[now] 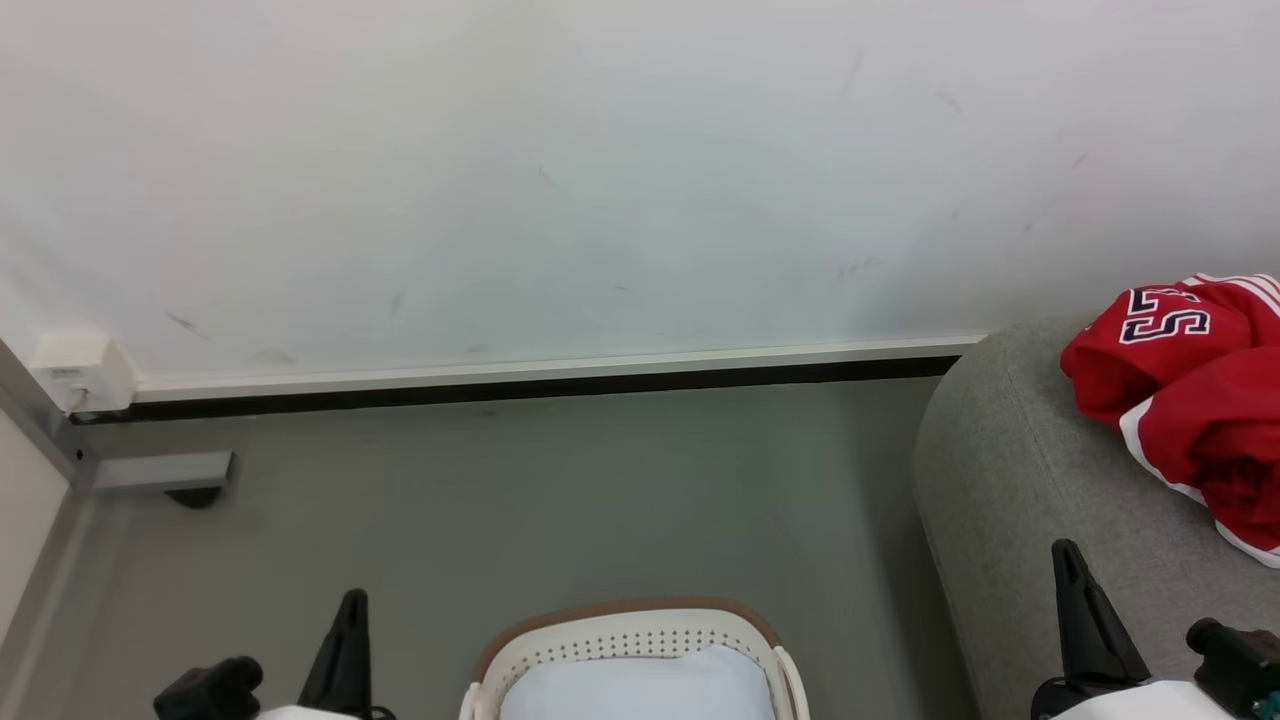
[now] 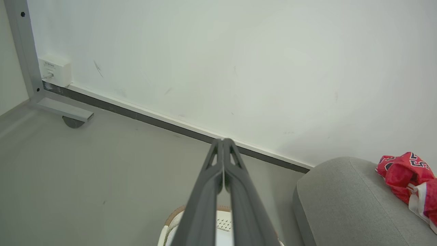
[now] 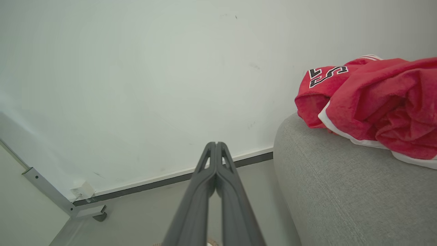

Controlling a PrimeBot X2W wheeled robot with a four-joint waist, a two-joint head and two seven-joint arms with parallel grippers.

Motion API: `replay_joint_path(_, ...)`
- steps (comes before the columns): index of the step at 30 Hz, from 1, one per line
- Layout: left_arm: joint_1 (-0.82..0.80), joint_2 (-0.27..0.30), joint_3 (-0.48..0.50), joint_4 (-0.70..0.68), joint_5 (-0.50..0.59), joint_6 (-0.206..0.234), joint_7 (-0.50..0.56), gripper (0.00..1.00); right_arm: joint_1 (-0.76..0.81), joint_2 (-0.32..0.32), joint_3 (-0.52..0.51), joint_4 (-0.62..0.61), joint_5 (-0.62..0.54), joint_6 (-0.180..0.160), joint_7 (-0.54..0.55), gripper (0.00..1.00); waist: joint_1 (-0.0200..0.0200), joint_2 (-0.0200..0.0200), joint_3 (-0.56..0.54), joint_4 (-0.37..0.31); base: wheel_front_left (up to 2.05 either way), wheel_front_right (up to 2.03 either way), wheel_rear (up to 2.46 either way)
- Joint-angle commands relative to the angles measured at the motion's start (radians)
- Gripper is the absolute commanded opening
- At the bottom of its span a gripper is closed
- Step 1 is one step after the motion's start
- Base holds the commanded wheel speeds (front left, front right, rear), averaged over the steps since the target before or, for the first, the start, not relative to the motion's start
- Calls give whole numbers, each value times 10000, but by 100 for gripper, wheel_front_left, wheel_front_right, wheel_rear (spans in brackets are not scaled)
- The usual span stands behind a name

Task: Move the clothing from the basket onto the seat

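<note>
Red clothing (image 1: 1190,390) with white trim and black-and-white characters lies bunched on the light-grey seat (image 1: 1010,480) at the right; the clothing (image 3: 372,102) also shows on the seat (image 3: 334,191) in the right wrist view, and the clothing (image 2: 408,176) at the far right of the left wrist view. The white basket (image 1: 640,635) with its tan rim stands on the floor at the bottom centre, pale light-blue fabric (image 1: 640,685) inside it. My left gripper (image 1: 350,605) is shut beside the basket's left. My right gripper (image 1: 1068,560) is shut over the seat's near edge. Both hold nothing.
A white wall with a dark baseboard (image 1: 540,385) runs behind the grey floor (image 1: 500,500). A grey metal frame foot (image 1: 160,472) and a white wall box (image 1: 85,370) sit at the left corner.
</note>
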Motion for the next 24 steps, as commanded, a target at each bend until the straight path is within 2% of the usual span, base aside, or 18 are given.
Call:
replay_joint_path(1,-213,37,65,-210,-461,-13,84,0,-196,12,-126,-187,429,-2,82,0,0,0,2,9,0,0,0)
replay_joint_path(24,-296,65,317,-531,-4243,-41,1080,0,-248,105,-736,-298,3844,-6,1095,0,0,0,45,129,0,0,0)
